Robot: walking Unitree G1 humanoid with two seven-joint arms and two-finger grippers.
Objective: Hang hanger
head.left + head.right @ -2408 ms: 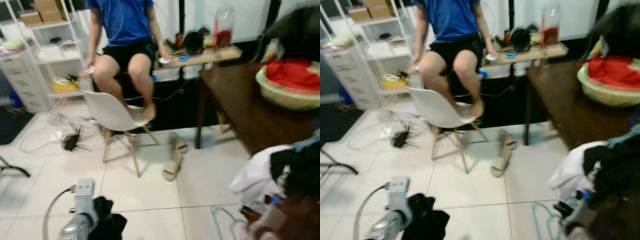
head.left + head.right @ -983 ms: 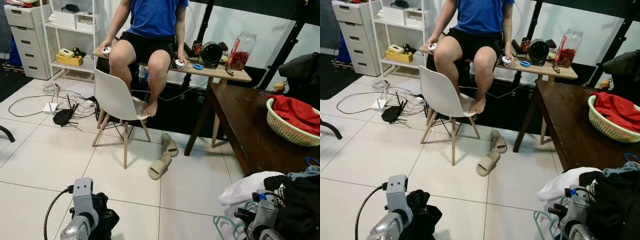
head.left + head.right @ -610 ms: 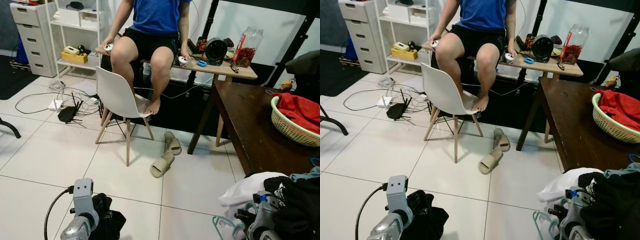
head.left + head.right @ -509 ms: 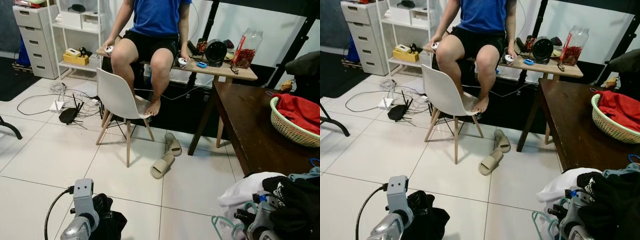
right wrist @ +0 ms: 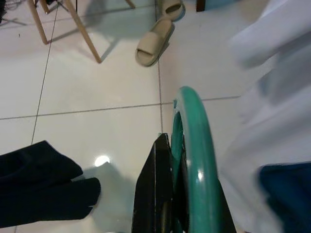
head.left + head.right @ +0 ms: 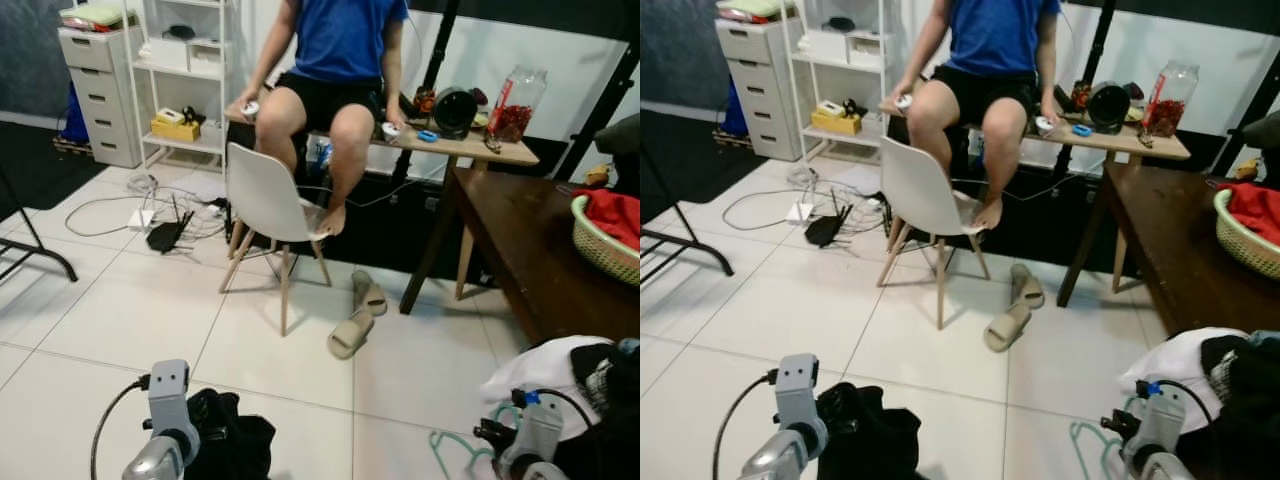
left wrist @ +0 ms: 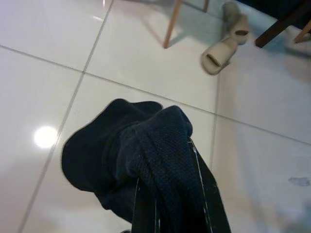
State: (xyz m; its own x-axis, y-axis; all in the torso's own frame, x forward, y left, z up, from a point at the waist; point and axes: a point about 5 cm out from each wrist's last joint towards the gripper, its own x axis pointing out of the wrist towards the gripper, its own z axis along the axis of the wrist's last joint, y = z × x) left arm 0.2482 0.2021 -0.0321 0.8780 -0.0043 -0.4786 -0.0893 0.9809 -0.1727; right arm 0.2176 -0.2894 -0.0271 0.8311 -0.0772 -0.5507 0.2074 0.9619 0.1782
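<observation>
Green plastic hanger (image 5: 194,160) is clamped in the right pincer (image 5: 170,194), its fingers closed on the curved hook or shoulder bar; it is carried low at the robot's right, over the white floor tiles (image 6: 130,310). White and dark clothes (image 6: 560,375) are piled just beside it. Dark knitted garment (image 7: 141,155) is draped over the left pincer (image 7: 170,204), whose fingers are closed on the cloth.

The hanger is judged light, stiff and smooth (likely to swivel or slip in a narrow two-finger grip), so it is best held on the shoulder bar close under the hook, leaving the hook free for a rail. The garment is soft and limp, and will sag and trail.

Ahead, a person (image 6: 330,70) is seated on a wooden desk (image 6: 470,145), one foot on a white chair (image 6: 265,200); sandals (image 6: 358,315) are lying on the floor. No rail for hanging can be made out with certainty.
</observation>
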